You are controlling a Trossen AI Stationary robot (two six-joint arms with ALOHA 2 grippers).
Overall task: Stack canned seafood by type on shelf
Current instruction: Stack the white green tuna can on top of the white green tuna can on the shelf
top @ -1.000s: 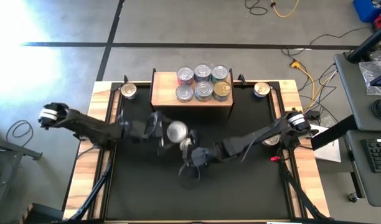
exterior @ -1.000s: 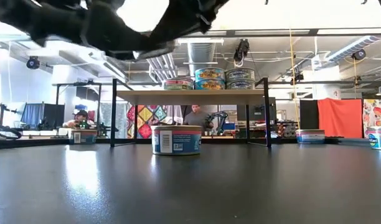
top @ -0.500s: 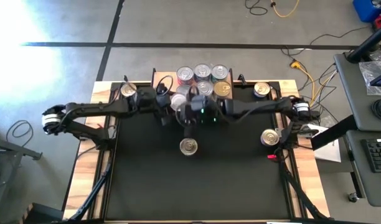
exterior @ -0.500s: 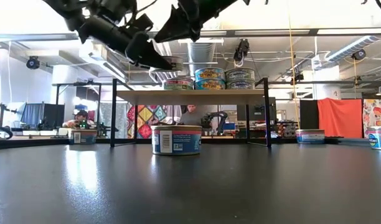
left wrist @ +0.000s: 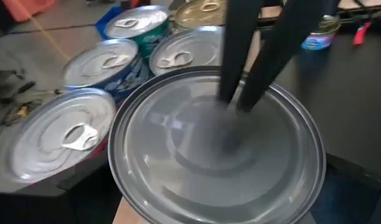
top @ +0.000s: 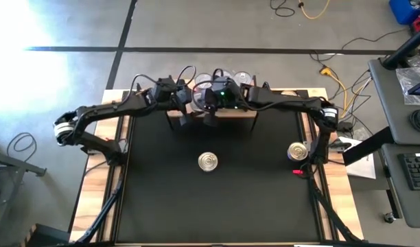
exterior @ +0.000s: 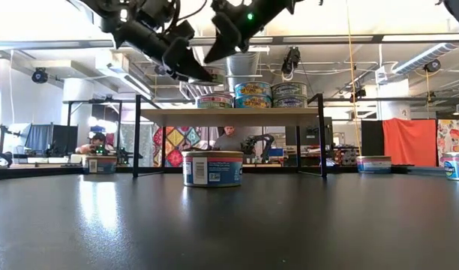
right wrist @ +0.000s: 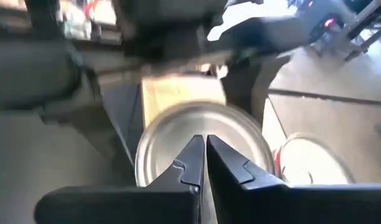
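My left gripper (top: 193,101) and my right gripper (right wrist: 204,152) meet over the near left part of the shelf (exterior: 229,117), at the table's far edge. The left one carries a silver-topped can (left wrist: 215,155). The right one is shut, its tips (left wrist: 235,102) on that can's top. Several other cans of seafood (exterior: 252,95) stand on the shelf board, one with a gold lid (left wrist: 203,12). One can (top: 208,161) stands on its base in the middle of the black table, another (top: 297,151) near the right edge. My left gripper has the can between its wide-set fingers, which the can itself hides in the wrist view. It comes from the table's left, slanting down. The can sits level, top up, above the shelf's near edge (left wrist: 125,214). My right gripper sets its shut fingertips (right wrist: 193,158) on the middle of the can's top face (left wrist: 225,124). It comes from the table's right, slanting down.
Thin black shelf legs (exterior: 137,135) stand on the mat. A can (exterior: 458,165) sits at the far right, and wooden planks (top: 103,199) edge the table. Cables and a desk lie to the right beyond the table. People sit in the room behind.
Both grippers have gone up and toward the far edge, from the table's middle to the shelf. My left gripper has carried its can along, level, over the shelf's near left part. My right gripper, kept shut, has travelled beside it and uncovered the can standing mid-table.
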